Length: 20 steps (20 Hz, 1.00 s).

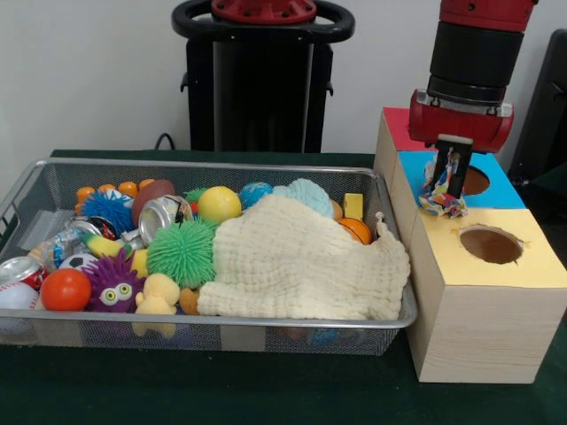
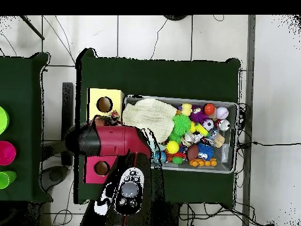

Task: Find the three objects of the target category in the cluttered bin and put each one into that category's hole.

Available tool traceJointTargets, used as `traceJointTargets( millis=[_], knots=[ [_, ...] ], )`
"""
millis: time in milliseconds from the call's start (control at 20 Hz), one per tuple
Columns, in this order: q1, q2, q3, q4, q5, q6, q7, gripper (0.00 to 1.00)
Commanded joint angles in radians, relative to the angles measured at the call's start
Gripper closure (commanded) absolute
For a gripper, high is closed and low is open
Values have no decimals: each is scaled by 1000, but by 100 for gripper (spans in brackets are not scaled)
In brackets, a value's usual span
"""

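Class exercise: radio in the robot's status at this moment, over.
Tool shut on crumpled wrapper, beside blue hole. Cream cloth covers much of bin. Drop path clear.

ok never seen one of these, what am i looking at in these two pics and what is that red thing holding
The red and black thing is a robot arm. One picture faces it from across the table; the other looks straight down from above. On the green table sits a wire bin full of toys: balls, spiky rubber toys, crushed cans, partly covered by a cream cloth. Beside it is a wooden box with red, blue and yellow tops, with round holes in them. The arm's gripper is shut on a small multicoloured crumpled wrapper, holding it over the blue section, by its hole.
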Motion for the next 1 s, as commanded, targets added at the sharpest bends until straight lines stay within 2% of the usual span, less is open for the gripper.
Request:
traceJointTargets(
  millis=[50,700,1000],
  knots=[
    [9,107,-7,-68,71,-39,252,100],
    [66,138,-30,-125,152,16,258,100],
    [69,149,-32,-161,183,47,244,100]
  ],
)
